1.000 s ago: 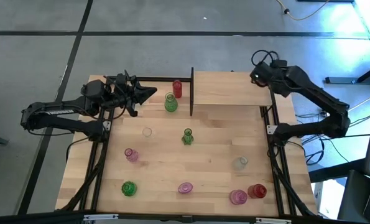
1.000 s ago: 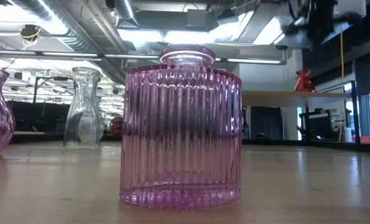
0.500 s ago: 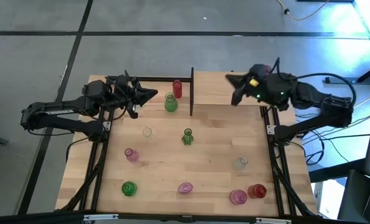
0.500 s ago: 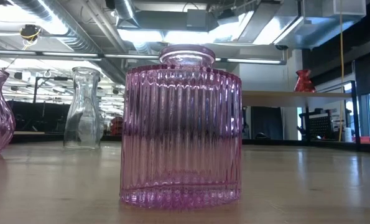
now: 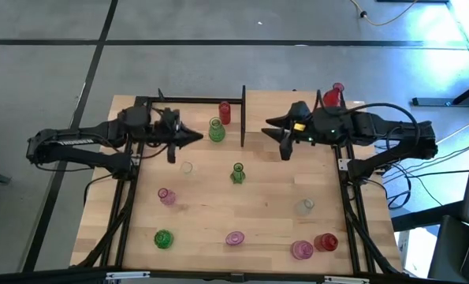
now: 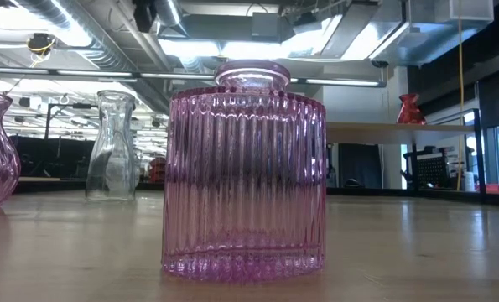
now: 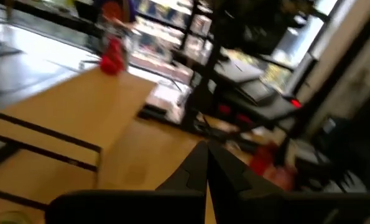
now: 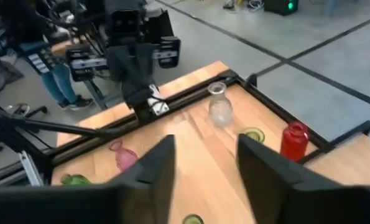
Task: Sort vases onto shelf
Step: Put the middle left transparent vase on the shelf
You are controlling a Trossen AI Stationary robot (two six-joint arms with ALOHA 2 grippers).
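High view: red vase [image 5: 336, 94] on shelf [image 5: 277, 110], behind empty right gripper [image 5: 278, 136].

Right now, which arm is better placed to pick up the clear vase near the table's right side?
Probably the right. The right gripper is open, empty and on that side, nearer the clear vase; the left gripper is shut, across the table.

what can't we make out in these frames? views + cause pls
- Low view: the ribbed pink vase fills the middle and hides the table behind it; neither gripper shows.
- Left wrist view: motion blur; the red vase on the shelf is only a smear.
- High view: the clear vase is too small and faint to read its shape.
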